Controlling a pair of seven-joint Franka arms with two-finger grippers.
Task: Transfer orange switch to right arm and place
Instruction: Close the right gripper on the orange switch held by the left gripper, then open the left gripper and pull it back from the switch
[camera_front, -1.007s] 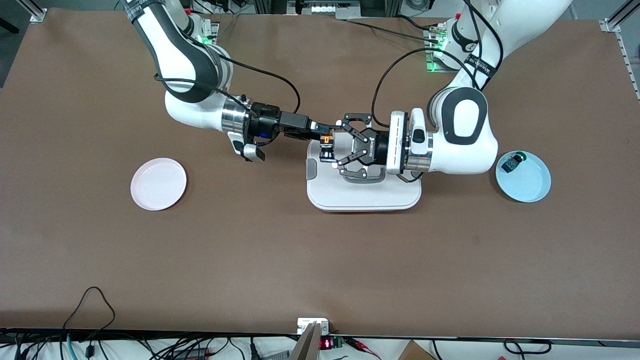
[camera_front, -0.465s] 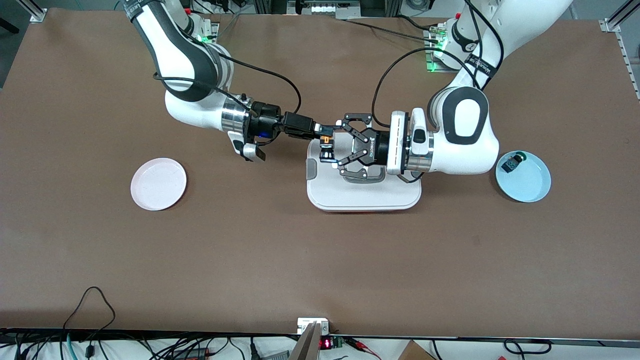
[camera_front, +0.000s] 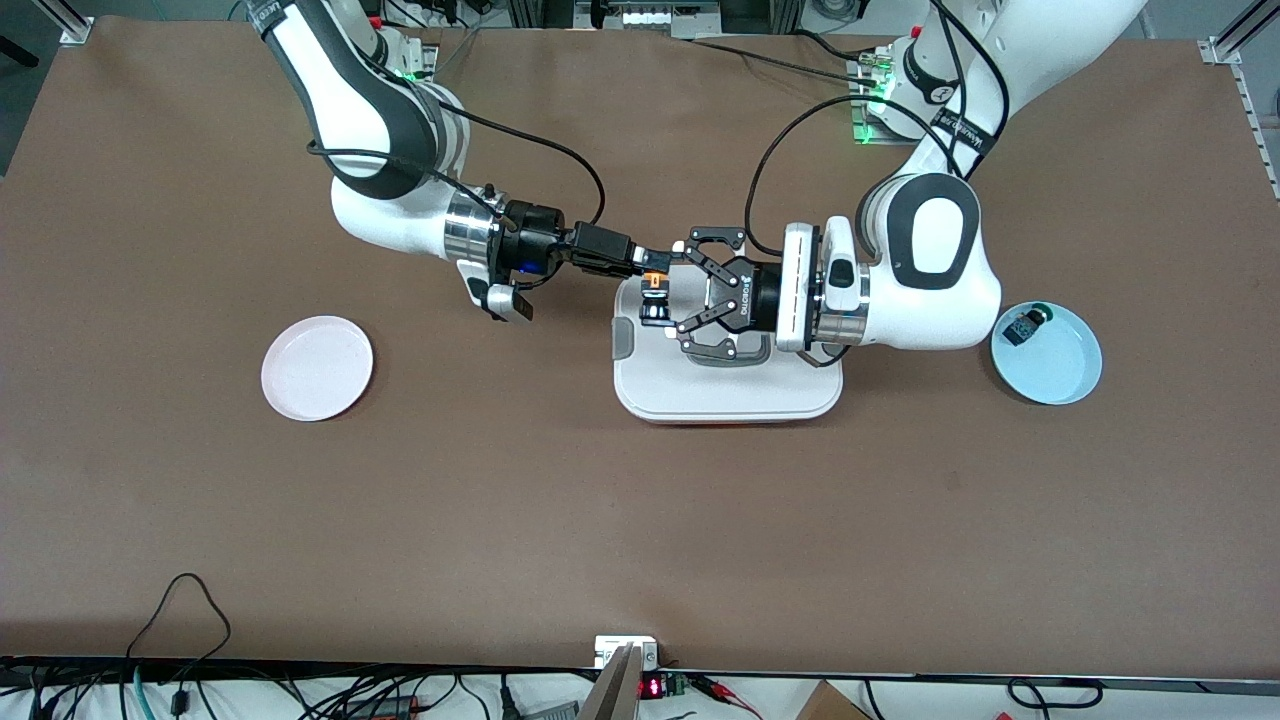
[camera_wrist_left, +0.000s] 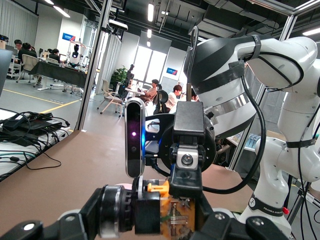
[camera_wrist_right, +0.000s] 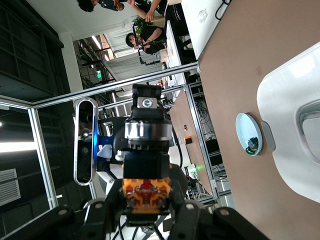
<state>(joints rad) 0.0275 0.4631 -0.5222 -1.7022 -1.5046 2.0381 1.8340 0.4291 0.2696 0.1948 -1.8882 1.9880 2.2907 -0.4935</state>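
Observation:
The orange switch (camera_front: 654, 290) hangs in the air over the white tray (camera_front: 728, 388), held between both grippers. My left gripper (camera_front: 662, 297), with black linkage fingers, is shut on it lengthwise; in the left wrist view (camera_wrist_left: 150, 220) its fingers press the ringed cap end and the orange base of the switch (camera_wrist_left: 160, 212). My right gripper (camera_front: 652, 264), slim and black, reaches in from the right arm's end. In the right wrist view (camera_wrist_right: 146, 200) its fingers sit tight on both sides of the switch's orange base (camera_wrist_right: 146, 194). The right gripper also shows in the left wrist view (camera_wrist_left: 186, 175).
A pink plate (camera_front: 317, 367) lies toward the right arm's end. A light blue plate (camera_front: 1047, 362) toward the left arm's end holds a small switch with a green cap (camera_front: 1025, 325). The blue plate (camera_wrist_right: 248, 134) and the tray (camera_wrist_right: 290, 125) show in the right wrist view.
My right gripper has slid a little farther toward the left arm's end, onto the switch's orange base. The left gripper and the switch have barely shifted.

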